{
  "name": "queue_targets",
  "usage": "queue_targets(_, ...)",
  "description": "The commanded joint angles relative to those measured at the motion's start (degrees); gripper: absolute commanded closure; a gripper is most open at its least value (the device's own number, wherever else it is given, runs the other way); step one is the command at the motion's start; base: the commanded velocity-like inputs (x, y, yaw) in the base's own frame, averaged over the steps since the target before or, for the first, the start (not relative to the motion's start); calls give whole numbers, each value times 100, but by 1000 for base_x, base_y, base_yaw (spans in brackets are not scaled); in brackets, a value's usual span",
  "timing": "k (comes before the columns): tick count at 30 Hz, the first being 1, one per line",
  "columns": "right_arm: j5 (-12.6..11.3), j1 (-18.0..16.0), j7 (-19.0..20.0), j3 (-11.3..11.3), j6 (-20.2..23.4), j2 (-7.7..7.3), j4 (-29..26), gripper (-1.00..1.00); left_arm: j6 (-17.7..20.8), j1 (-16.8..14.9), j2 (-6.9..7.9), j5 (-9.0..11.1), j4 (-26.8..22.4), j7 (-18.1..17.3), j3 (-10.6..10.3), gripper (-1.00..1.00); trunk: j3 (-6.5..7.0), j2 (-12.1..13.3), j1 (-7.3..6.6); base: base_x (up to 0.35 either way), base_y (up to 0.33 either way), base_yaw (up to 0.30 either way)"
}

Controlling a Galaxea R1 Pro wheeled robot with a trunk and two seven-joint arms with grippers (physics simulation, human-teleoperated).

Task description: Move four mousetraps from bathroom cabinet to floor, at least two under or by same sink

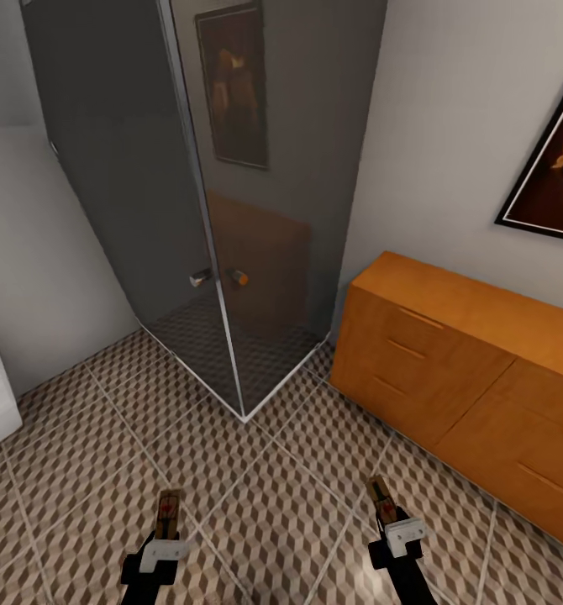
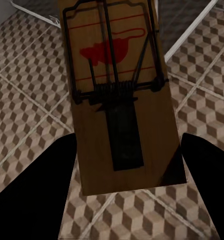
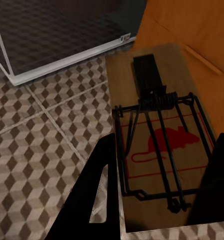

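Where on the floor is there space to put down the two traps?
Bare bathroom floor lies between the shower glass, cabinet and both grippers, left, right, each holding a mousetrap. It narrows between shower and cabinet.

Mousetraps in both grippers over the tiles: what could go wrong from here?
1. Each mousetrap, left and right, sticks out well past its gripper, left, right, pinched only at the side edges; it could pivot or slip.
2. Both hang above the bathroom floor; released from here, a trap may bounce or flip.
3. The glass shower stall and the cabinet stand close ahead; turning could clip a protruding trap.
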Motion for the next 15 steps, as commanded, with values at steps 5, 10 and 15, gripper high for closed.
queue_targets(5, 56, -3, -26, -15, -12, 3, 4, 100, -11, -6, -4, -15, 12, 50, -47, 100, -9, -10, 3, 0, 0, 221)
queue_targets(10, 58, -3, -26, -7, -12, 2, 4, 100, -11, -6, -5, -15, 12, 50, -47, 100, -9, -10, 3, 0, 0, 221)
queue_targets(15, 59, -3, -26, -6, -11, 3, 4, 100, -11, -6, -5, -16, 12, 50, -48, 100, -9, -10, 3, 0, 0, 220)
